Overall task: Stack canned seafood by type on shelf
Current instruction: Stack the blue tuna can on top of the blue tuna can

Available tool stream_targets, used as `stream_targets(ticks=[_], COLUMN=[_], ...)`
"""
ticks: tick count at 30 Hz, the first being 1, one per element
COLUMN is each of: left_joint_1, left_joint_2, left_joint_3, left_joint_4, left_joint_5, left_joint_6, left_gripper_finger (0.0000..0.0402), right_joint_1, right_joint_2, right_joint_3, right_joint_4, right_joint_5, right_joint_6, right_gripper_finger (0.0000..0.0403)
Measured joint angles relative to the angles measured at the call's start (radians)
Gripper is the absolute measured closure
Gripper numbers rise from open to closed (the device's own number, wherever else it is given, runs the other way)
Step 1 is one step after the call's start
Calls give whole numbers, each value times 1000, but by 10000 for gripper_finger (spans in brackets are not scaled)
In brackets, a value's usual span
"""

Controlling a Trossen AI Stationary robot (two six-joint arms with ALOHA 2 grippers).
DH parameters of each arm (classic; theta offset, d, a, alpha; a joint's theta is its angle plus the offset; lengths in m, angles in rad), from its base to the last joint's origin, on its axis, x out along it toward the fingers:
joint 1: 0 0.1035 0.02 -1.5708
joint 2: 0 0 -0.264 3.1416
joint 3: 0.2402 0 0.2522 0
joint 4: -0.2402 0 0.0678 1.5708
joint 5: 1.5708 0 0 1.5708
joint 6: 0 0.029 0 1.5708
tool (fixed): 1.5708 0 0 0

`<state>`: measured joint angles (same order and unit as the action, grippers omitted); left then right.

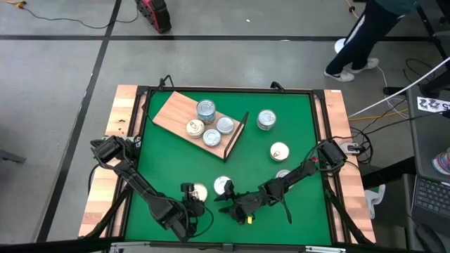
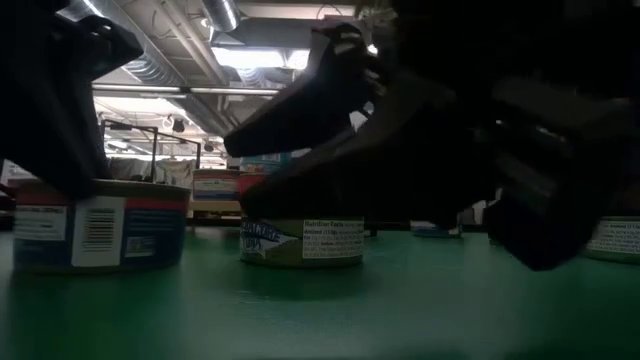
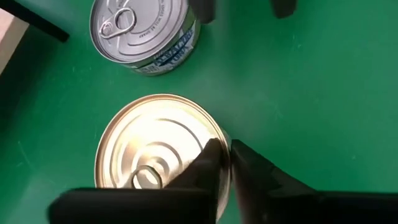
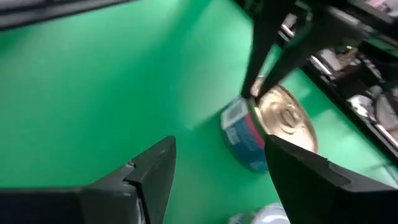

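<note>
The gold-topped can [image 3: 155, 149] with a blue and red label [image 4: 242, 134] stands on the green mat near the near edge. My left gripper [image 3: 230, 158] is over it [image 1: 191, 199], shut on its rim. A silver can with a teal label [image 3: 143, 31] stands right beside it [image 1: 223, 185]. My right gripper [image 4: 221, 162] is open and hovers just on the near side of that silver can [image 1: 225, 199], touching nothing. The wooden shelf [image 1: 176, 109] lies at the far left with several cans on it [image 1: 211, 137] and its wooden end [image 1: 235, 137] upright. My left gripper pinches the gold-topped can at its rim [image 3: 222, 142], one finger [image 3: 211, 163] on the lid and the other [image 3: 255, 167] outside the wall. The fingers come from above, pointing down [image 4: 264, 59]. The can's bottom rests on the mat [image 2: 100, 262].
Three more cans stand on the mat to the right: one at the far side [image 1: 266, 119], one in the middle [image 1: 280, 151], one half under my right arm [image 1: 283, 173]. The black table frame [image 1: 323, 140] bounds the mat. A person walks beyond the far edge [image 1: 358, 42].
</note>
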<state>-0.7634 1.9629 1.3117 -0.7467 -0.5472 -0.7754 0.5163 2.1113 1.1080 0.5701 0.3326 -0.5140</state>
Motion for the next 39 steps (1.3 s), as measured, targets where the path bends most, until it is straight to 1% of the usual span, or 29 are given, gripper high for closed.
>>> stream_targets(ticks=[3, 8, 15, 20, 30, 36, 39], left_joint_1=[3, 7, 13, 32, 72, 83, 87], left_joint_2=[0, 1, 8, 7, 5, 4, 3], left_joint_3=[0, 3, 51, 78, 111, 128, 129], left_joint_4=[6, 49, 48, 51, 51, 51, 53], left_joint_5=[0, -4, 6, -4, -5, -5, -4], left_joint_6=[-6, -12, -15, -33, -83, -98, -129], left_gripper_finger=[397, 399, 401, 401, 401, 401, 401], right_joint_1=[-8, -15, -15, -13, -13, -12, -12], right_joint_2=[0, 0, 0, 0, -1, -1, -2], right_joint_3=[0, 0, 0, 0, 0, 0, 0], right_joint_4=[4, 3, 3, 3, 1, -41, -51], right_joint_5=[30, 34, 37, 23, 22, 24, 36], right_joint_6=[-17, -66, -77, -126, -131, -132, -133], right_gripper_finger=[157, 157, 157, 157, 157, 157, 157])
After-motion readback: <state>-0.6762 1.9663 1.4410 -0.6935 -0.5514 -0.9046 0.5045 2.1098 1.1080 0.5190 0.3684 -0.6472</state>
